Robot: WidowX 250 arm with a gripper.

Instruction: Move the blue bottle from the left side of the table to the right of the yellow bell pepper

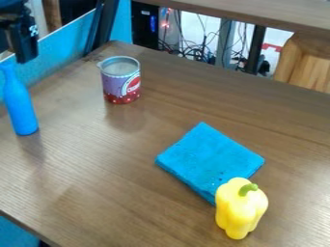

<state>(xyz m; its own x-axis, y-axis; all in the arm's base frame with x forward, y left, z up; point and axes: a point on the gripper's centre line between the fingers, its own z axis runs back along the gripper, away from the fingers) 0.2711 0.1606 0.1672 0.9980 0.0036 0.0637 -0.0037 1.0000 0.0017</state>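
The black gripper (23, 42) is at the upper left, by the neck of a blue bottle (20, 106). A purple-and-red can (120, 84) stands on the brown wooden table (109, 193), with a folded blue cloth (207, 157) and a yellow bell pepper (238, 210) at the cloth's near corner.

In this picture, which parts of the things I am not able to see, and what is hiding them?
All in the camera view:
- Arm: partly cut off by the left and top edges.
- Cloth: part of its near edge, behind the pepper.
- Can: far outer side, behind its front.
- Bottle: back, behind its front.
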